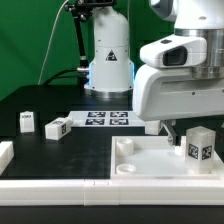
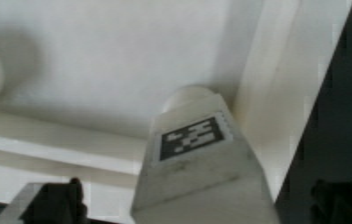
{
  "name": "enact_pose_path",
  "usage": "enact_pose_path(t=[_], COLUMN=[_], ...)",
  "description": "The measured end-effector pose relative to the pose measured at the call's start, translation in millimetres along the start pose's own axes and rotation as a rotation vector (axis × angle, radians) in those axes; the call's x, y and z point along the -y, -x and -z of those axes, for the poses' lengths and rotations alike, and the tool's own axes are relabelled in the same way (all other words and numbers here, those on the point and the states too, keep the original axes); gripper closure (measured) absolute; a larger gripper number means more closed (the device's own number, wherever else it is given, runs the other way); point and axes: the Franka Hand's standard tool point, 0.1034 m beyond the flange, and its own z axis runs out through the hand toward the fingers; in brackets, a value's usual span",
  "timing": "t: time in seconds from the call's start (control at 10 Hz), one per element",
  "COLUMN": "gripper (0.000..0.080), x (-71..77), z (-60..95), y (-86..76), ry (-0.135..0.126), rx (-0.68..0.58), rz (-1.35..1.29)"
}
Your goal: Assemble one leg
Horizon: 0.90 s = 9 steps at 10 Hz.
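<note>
In the exterior view, a black desk (image 1: 60,155) sits before a green backdrop, with the marker board (image 1: 103,120) lying flat near the arm's base. 2 loose white tagged blocks (image 1: 27,122) (image 1: 57,127) stand toward the exterior view's left. The claw (image 1: 196,135) hangs over the white tray-like piece (image 1: 150,160), open, the leg (image 1: 200,146) upright at a corner. In the wrist view, the leg (image 2: 199,150) stands between dark fingertips (image 2: 52,203), its tag facing the camera, beside the tray's raised wall (image 2: 279,70).
</note>
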Motion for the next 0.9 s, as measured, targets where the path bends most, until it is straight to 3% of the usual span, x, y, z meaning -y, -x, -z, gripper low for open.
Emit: enact_pose_path(t=[0.1,0.2,0.3,0.7,0.9], gripper=[0.0286,0.0480,0.0509,0.0509,0.0509], x=[0.0,0.0,0.5,2.1,-7.7], z=[0.0,0.0,-0.1,-0.7,-0.8], y=[0.0,0.0,0.0,0.4,2.1], ry=[0.000,0.000,-0.003,-0.020,-0.023], rx=[0.000,0.000,0.000,0.001,-0.014], rz=[-0.019,-0.019,-0.076,-0.460,-0.671])
